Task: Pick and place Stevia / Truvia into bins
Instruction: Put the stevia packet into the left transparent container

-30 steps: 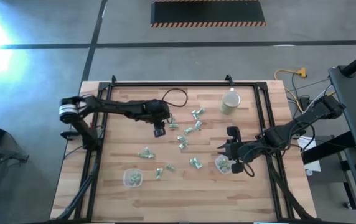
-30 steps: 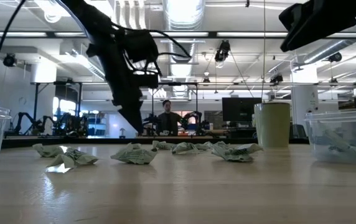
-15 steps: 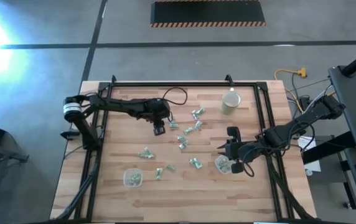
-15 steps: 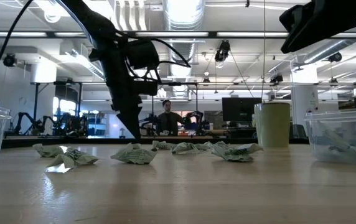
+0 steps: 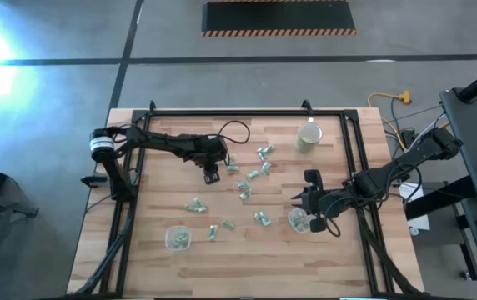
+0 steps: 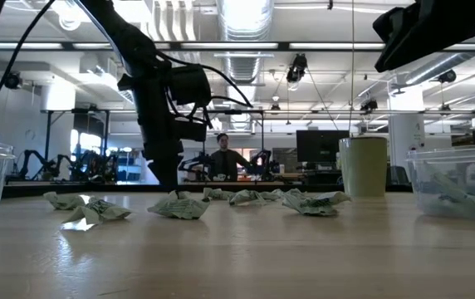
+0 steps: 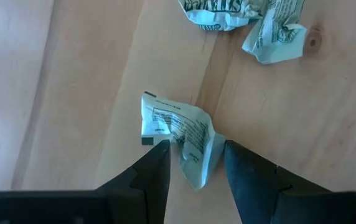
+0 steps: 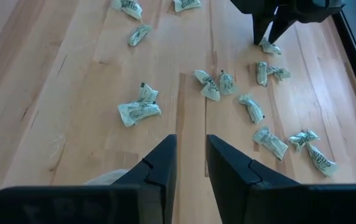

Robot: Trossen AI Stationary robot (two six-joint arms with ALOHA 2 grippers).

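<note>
We see one crumpled pale green-and-white paper sachet (image 7: pixel 181 140) lying flat on the light wooden table (image 5: pixel 155 208), its long axis running slantwise across the boards, between the open fingers of the left gripper (image 5: pixel 210 177), which straddle it without visibly pinching it. A second ago that gripper hung a little farther right and higher; it has since slid left and dropped until its tips reach the table top. Outward from there we count about fourteen more sachets (image 5: pixel 245 187) scattered loosely over the middle of the table, pointing every which way. Two small clear plastic tubs with rounded corners hold further sachets: one near the left front (image 5: pixel 178 239), one near the right front (image 5: pixel 298 220). The right gripper (image 5: pixel 308 202) hangs just above the right tub, unmoved, its fingers a narrow gap apart with nothing between them. One opaque beige round cup (image 5: pixel 308 137) stands at the far right.
</note>
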